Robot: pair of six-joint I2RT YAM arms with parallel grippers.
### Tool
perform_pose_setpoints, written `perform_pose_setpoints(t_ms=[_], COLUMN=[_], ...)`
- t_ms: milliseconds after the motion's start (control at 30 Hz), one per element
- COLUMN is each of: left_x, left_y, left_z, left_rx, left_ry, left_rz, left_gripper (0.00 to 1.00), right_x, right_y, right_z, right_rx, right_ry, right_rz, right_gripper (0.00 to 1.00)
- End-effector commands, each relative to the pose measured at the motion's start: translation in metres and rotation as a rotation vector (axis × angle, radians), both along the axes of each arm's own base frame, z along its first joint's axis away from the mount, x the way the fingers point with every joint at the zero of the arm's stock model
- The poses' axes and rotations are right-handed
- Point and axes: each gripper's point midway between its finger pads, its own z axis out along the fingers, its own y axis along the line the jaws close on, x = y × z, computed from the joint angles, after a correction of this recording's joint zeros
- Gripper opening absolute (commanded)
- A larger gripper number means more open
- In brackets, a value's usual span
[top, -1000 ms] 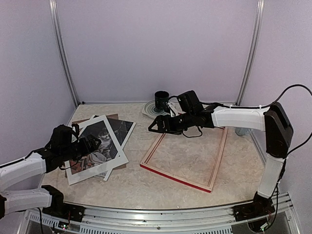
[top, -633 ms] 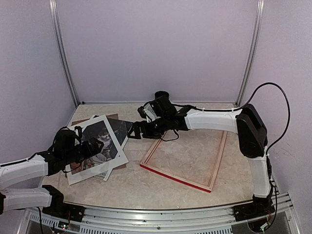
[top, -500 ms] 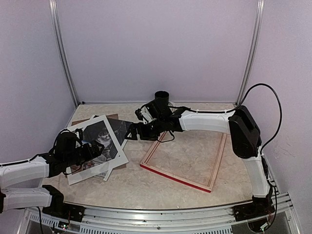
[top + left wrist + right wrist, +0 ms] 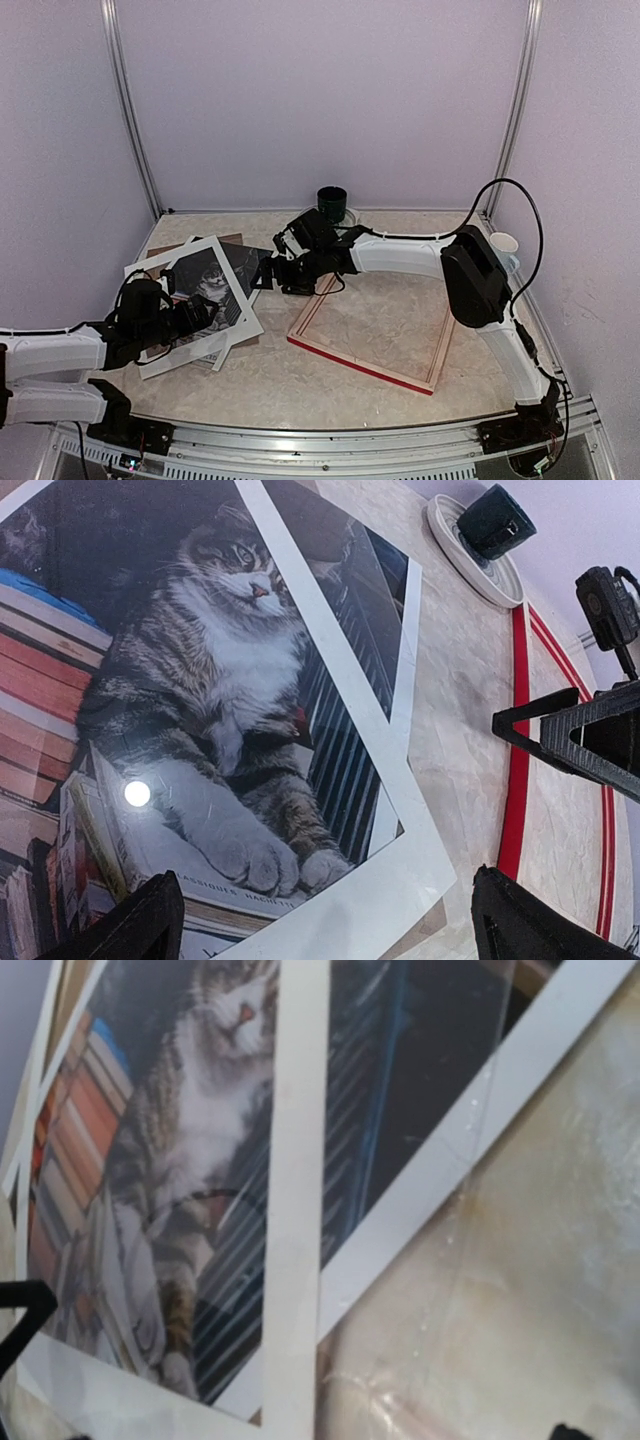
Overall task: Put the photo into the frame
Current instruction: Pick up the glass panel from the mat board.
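Left half of the surface (image 4: 300, 385): we find the photo (image 4: 200, 285) lying flat in a skewed stack, just beside the frame (image 4: 360, 362).
Writing: on a book spine low in the print we read only part of a title, "…ASSIQUES HACH…".
Photo: we see a grey tabby cat with a white chest lying among stacks of colourful books, on a dark background with a white border. A small glare spot sits on its glossy face.
White mat (image 4: 340, 670): it lies crooked on top, with one band crossing the print.
Brown backing board (image 4: 228, 240): it peeks out under the stack's far edge.
Frame: it lies flat with the pale wood side up and a red edge showing.
Left gripper (image 4: 200, 312): we see its fingers (image 4: 140, 930) spread wide, low over the photo and holding nothing.
Right gripper (image 4: 262, 277): its fingers (image 4: 20, 1305) are spread over the stack's far right corner; we cannot tell whether they touch it.
Dark mug (image 4: 332, 203): it stands on a pale plate (image 4: 470, 555) at the far edge.
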Motion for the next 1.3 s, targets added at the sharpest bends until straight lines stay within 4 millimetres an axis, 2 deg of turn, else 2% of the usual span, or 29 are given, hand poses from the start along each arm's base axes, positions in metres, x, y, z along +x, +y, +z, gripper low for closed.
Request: perform_pose_setpoints(t_ms=[0, 200, 533, 1000, 1267], left_x=[0.002, 0.000, -0.004, -0.003, -0.006], left_y=[-0.006, -0.011, -0.015, -0.019, -0.031], left_z=[0.003, -0.004, -0.015, -0.023, -0.033], left_rx=[-0.008, -0.009, -0.002, 0.012, 0.022], left_ry=[-0.039, -0.025, -0.009, 0.020, 0.060], left_rz=[-0.023, -0.046, -0.064, -0.076, -0.104], left_gripper=[0.99, 0.99, 0.99, 0.99, 0.99], right_x=[-0.002, -0.006, -0.012, -0.012, -0.016], right_y=[0.007, 0.014, 0.020, 0.029, 0.033], right_z=[-0.009, -0.019, -0.025, -0.029, -0.029], right_rx=[-0.006, 0.018, 0.051, 0.082, 0.106], right_ry=[0.041, 0.095, 0.152, 0.194, 0.217], right_rz=[-0.008, 0.002, 0.009, 0.023, 0.038], right_gripper=[0.99, 0.99, 0.98, 0.99, 0.98])
